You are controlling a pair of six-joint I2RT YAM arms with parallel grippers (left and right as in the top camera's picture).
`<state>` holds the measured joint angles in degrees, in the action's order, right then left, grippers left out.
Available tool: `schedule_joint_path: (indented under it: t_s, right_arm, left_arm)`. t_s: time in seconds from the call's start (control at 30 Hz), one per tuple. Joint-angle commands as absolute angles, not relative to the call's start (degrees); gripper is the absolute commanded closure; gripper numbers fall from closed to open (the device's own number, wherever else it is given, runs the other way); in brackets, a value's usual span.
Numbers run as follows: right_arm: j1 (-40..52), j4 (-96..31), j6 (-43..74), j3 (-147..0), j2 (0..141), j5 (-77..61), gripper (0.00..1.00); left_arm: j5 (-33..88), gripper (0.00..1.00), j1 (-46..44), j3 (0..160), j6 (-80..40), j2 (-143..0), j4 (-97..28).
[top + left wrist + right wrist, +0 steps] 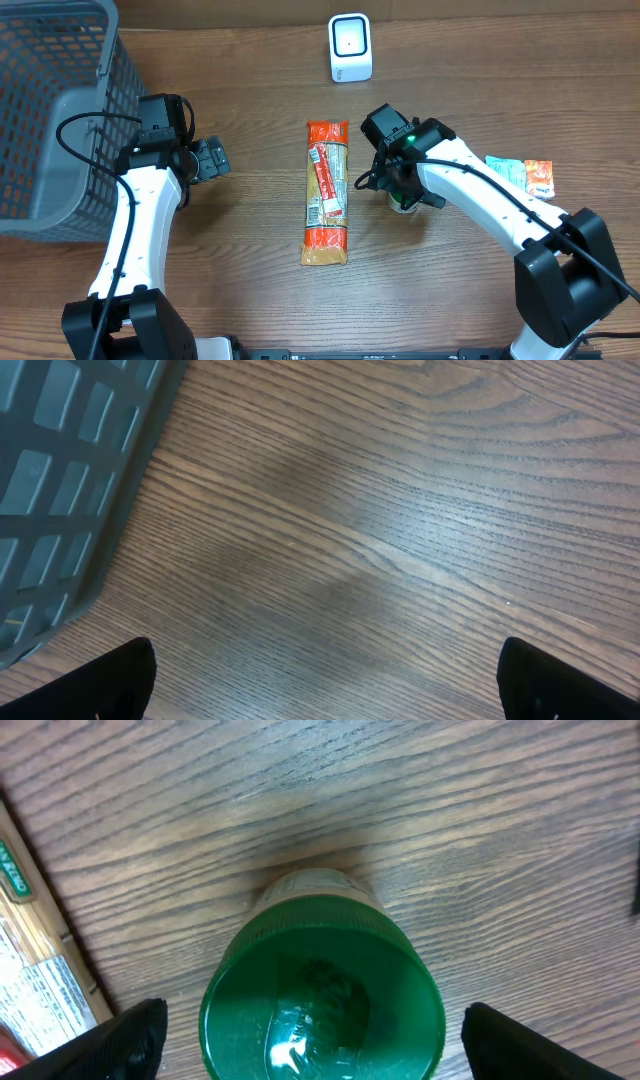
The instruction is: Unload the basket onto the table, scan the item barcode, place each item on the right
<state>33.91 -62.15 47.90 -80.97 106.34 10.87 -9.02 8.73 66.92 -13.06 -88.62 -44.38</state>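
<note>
While the right gripper (322, 1045) hangs open over the green bottle (320, 950), its arm hides most of it overhead, just right of the packet (326, 192); left gripper (335, 685) open by the basket (50, 100).

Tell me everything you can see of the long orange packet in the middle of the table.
The long orange packet is a slim plastic bag, tan at its near end, with a white printed label along its middle. It lies flat near the middle of the wooden table, lengthwise front to back. A small red-and-white stick packet lies on top of it.
</note>
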Motion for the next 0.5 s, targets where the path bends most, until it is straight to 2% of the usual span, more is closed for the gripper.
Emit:
schedule_joint_path:
  t_s: [0.0, 0.13, 0.37, 0.47]
  right_arm:
    - [34.06, -61.65, 49.95, -80.55, 105.56, 11.07, 0.08]
    - [34.06, -60.51, 49.95, -79.79, 105.56, 11.03, 0.14]
    - [34.00, -57.52, 49.25, -77.21, 105.56, 11.81, 0.15]
    - [34.00, -57.69, 46.96, -77.32, 105.54, 12.27, 0.20]
  left_arm:
    - [-8.95, 0.00, 8.64, 67.77, -11.79, -87.68, -44.36]
    - [-8.95, 0.00, 8.64, 67.77, -11.79, -87.68, -44.36]
    - [-8.95, 0.00, 8.64, 67.77, -11.79, -87.68, -44.36]
    - [-8.95, 0.00, 8.64, 67.77, -11.79, -87.68, -44.36]
